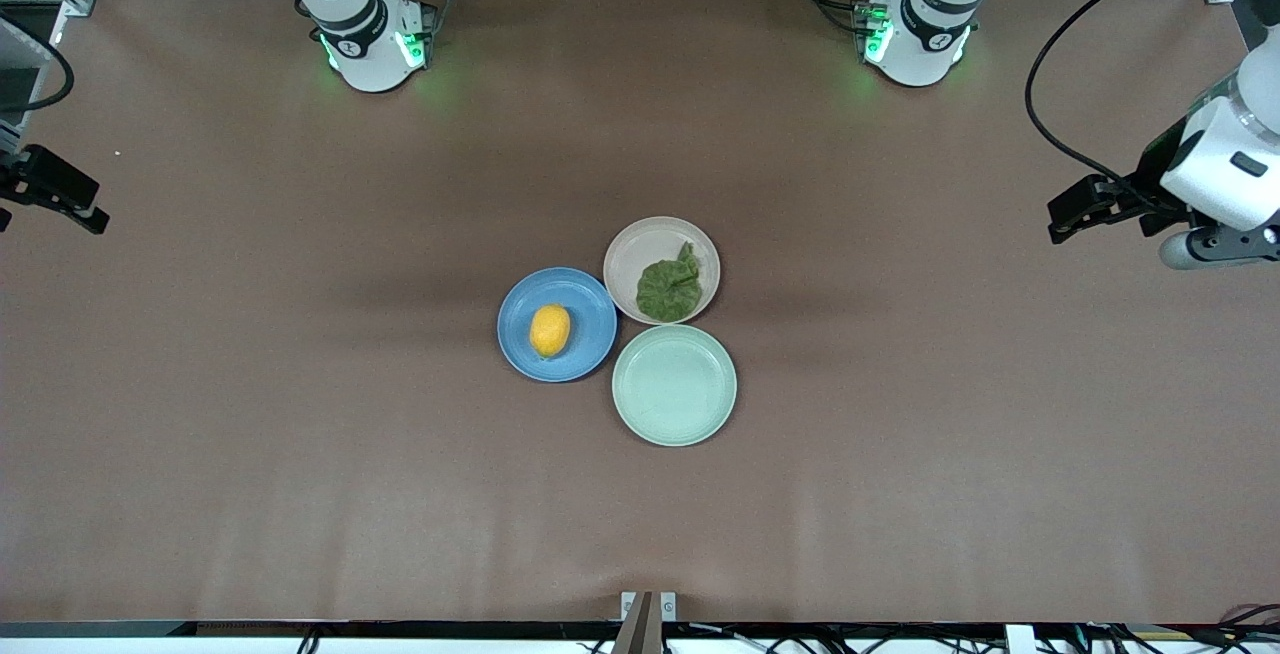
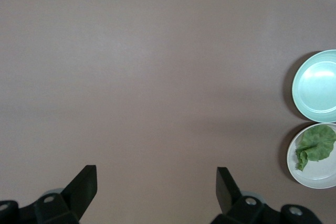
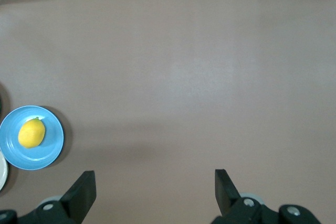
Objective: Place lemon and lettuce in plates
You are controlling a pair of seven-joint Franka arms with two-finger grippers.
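While the lemon [image 1: 550, 330] is lying in the blue plate [image 1: 590, 296] and the lettuce [image 1: 669, 288] in the beige-pink plate [image 1: 640, 244] mid-counter, both arms are waiting: left pincer [image 2: 156, 190] and right pincer [image 3: 155, 191] gaping empty over opposite counter ends, so nothing seems left

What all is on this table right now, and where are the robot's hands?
lemon: one, yellow-orange, lying in the blue plate.
lettuce: one, dark green, wrinkly, lying in the beige-pink plate.
blue plate: one, mid-table, toward the right arm's end of the plate cluster.
beige-pink plate: one, farthest of the three plates from the front camera.
mint-green plate: one, pale green, nothing in it, nearest the front camera.
table: one, brown surface.
left hand: open, holding nothing, waiting over bare table at the left arm's end.
right hand: open, holding nothing, waiting over bare table at the right arm's end.
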